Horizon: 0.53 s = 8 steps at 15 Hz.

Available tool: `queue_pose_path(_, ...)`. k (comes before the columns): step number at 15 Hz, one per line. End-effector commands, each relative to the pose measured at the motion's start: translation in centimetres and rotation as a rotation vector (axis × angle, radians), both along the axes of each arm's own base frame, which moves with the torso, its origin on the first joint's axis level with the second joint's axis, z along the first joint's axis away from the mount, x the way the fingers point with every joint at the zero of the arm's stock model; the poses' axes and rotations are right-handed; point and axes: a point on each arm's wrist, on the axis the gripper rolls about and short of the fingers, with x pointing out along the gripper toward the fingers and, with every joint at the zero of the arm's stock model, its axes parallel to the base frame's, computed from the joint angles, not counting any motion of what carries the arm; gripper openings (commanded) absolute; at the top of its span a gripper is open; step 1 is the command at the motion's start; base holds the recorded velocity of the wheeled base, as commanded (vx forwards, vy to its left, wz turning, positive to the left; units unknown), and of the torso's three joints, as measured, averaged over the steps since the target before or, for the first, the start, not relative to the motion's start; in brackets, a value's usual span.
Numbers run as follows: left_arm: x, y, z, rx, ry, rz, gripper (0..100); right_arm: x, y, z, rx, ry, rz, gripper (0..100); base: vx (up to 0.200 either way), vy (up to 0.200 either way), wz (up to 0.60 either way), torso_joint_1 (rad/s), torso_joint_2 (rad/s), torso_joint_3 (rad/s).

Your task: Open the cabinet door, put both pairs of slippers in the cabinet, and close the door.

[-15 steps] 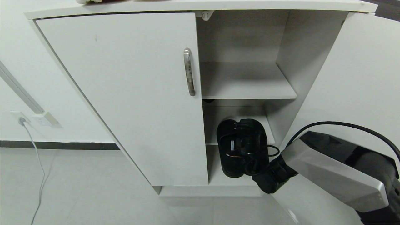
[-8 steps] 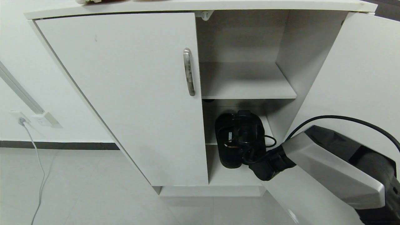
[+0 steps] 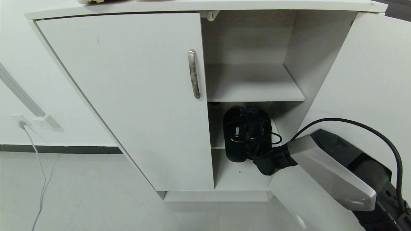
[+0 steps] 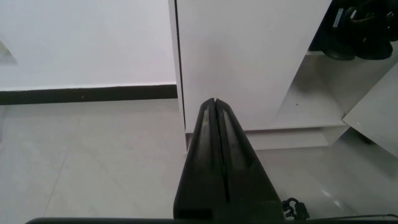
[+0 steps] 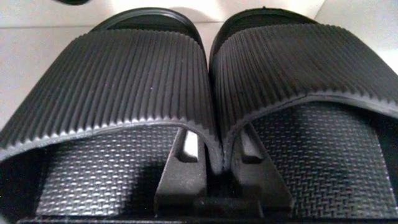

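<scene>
Scene: A white cabinet [image 3: 128, 96] stands with its right door [image 3: 369, 80] swung wide and its left door shut.
Slippers: A black pair [image 3: 245, 133] sits partway into the compartment beneath the upper shelf [image 3: 253, 86]. It lies over the front edge of the lower shelf [image 3: 215, 141], with the near ends overhanging that edge.
Right end effector: The right end effector [image 5: 216, 165] is clenched on the pair, pinching the inner edges of the two ribbed straps together from the heel side.
Left end effector: The left end effector [image 4: 215, 109] has its fingers pressed together with nothing between them, low over the floor [image 4: 93, 162] in front of the cabinet.
Heading: The slippers' long axis runs from the shelf's front edge toward its back, side by side, toes apparently leading. Whether the soles already rest on the shelf is hard to make out.
Step in hand: Placing this pair inside.
Doing it well: Judging from the overhang, the pair should travel straight along its long axis until the heels pass the shelf's front edge, staying below the upper shelf. It should then settle flat before the pinch lets go, so that neither slipper tips out and the door can later close.
</scene>
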Motion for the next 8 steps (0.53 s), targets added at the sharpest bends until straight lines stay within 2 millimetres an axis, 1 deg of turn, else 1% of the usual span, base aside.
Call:
queue_pose_path(1, 0.0, 0.0, 0.0, 0.0, 0.002, 0.002, 0, 0.9, -0.3, -0.8, -0.009, 0.019, -0.012, 0, 0.0, 0.0, 0.0, 0.0, 0.0, 0.0)
queue_pose_path(4, 0.0, 0.0, 0.0, 0.0, 0.002, 0.002, 0, 2.0, -0.5, -0.4, -0.006, 0.016, -0.03, 0, 0.0, 0.0, 0.0, 0.0, 0.0, 0.0)
queue_pose_path(5, 0.0, 0.0, 0.0, 0.0, 0.002, 0.002, 0, 2.3, -0.5, -0.7, -0.009, 0.02, -0.035, 0, 0.0, 0.0, 0.0, 0.0, 0.0, 0.0)
queue_pose_path(8, 0.0, 0.0, 0.0, 0.0, 0.002, 0.014, 0, 2.8, -0.3, -0.8, -0.003, 0.0, -0.059, 0, 0.0, 0.0, 0.0, 0.0, 0.0, 0.0)
